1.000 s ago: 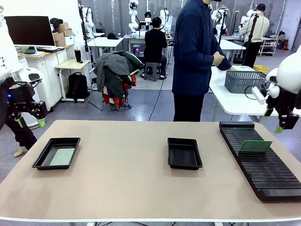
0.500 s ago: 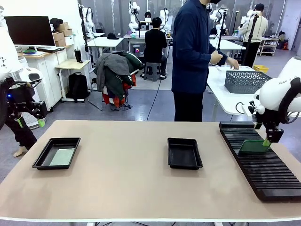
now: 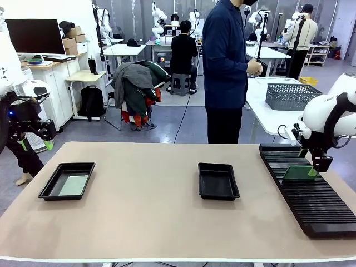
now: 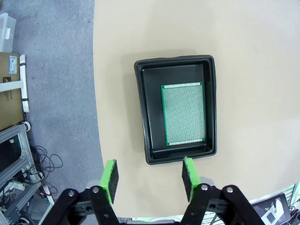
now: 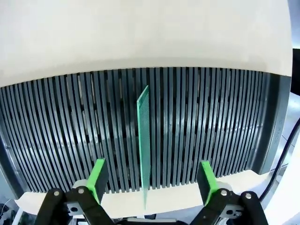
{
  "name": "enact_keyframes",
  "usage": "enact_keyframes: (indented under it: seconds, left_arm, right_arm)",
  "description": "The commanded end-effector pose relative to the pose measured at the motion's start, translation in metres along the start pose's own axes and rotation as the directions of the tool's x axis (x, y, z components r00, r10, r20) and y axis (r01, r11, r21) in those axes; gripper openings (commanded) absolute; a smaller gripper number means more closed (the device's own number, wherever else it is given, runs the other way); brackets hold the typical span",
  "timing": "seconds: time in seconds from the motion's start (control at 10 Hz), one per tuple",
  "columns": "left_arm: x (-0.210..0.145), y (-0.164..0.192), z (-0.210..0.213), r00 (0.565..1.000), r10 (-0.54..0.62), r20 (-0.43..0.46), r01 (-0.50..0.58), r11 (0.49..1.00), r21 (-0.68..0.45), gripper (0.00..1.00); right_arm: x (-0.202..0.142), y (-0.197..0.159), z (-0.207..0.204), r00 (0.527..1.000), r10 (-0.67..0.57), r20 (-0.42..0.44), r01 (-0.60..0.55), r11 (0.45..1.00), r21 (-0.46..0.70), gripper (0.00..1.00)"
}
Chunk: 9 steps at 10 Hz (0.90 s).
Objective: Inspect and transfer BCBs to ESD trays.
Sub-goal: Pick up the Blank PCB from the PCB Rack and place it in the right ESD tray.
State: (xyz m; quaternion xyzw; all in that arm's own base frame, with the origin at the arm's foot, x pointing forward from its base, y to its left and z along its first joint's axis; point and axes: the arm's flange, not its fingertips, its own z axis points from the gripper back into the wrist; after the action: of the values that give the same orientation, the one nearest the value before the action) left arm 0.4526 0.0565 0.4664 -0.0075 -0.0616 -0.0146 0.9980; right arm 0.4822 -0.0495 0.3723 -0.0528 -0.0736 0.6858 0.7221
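Right arm has dropped from up by the table's right edge onto the rack over the last second. The right gripper (image 3: 314, 169) now sits at the top right corner of the standing BCB (image 3: 300, 173). Left arm hasn't moved, and both trays and the boards are where they were.

Right wrist view: right gripper (image 5: 152, 164) has its jaws wide and straddles the standing BCB (image 5: 144, 140). The board is seen edge-on, upright in a slot of the black slotted rack (image 5: 211, 117), roughly midway between the two green pads (image 5: 98, 173). It's clear of both pads, so not gripped yet.

In the front view the rack (image 3: 311, 206) runs along the right side of the table (image 3: 144, 222), with the board about midway along it.

Left gripper (image 3: 36, 143) hangs raised off the table's left edge. In its wrist view the left gripper (image 4: 149, 164) is also spread wide, looking down on the left ESD tray (image 4: 140, 117). A second BCB (image 4: 183, 114) lies flat on that tray's floor, closer to one long wall. Front view shows the same left ESD tray (image 3: 67, 164) near the left edge with the flat BCB (image 3: 74, 185) inside.

The middle ESD tray (image 3: 218, 182) is at table centre, well apart from both the rack and the left tray.

A person (image 3: 225, 67) stands at the far side, turned away from the table.
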Motion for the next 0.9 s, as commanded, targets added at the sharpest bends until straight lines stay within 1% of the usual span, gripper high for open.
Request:
enact_keyframes:
  seconds: [0.0, 0.3, 0.4, 0.8]
  left_arm:
    - [-0.0018, -0.0003, -0.0022, 1.0, 0.0, 0.005, 0.0, 1.0, 0.002, 0.73]
    - [-0.0018, -0.0003, -0.0022, 1.0, 0.0, 0.005, 0.0, 1.0, 0.002, 0.73]
    - [-0.0018, -0.0003, -0.0022, 1.0, 0.0, 0.005, 0.0, 1.0, 0.002, 0.73]
    - [-0.0018, -0.0003, -0.0022, 1.0, 0.0, 0.005, 0.0, 1.0, 0.002, 0.73]
  right_arm:
    - [-0.0098, -0.0051, -0.01, 0.999, 0.015, 0.031, -0.015, 1.0, -0.019, 1.0]
    - [-0.0156, -0.0042, -0.0134, 0.999, -0.013, 0.039, 0.013, 1.0, 0.001, 1.0]
    - [-0.0081, 0.0002, -0.0091, 1.0, -0.012, 0.017, 0.012, 1.0, 0.009, 1.0]
    - [-0.0081, 0.0002, -0.0091, 1.0, -0.012, 0.017, 0.012, 1.0, 0.009, 1.0]
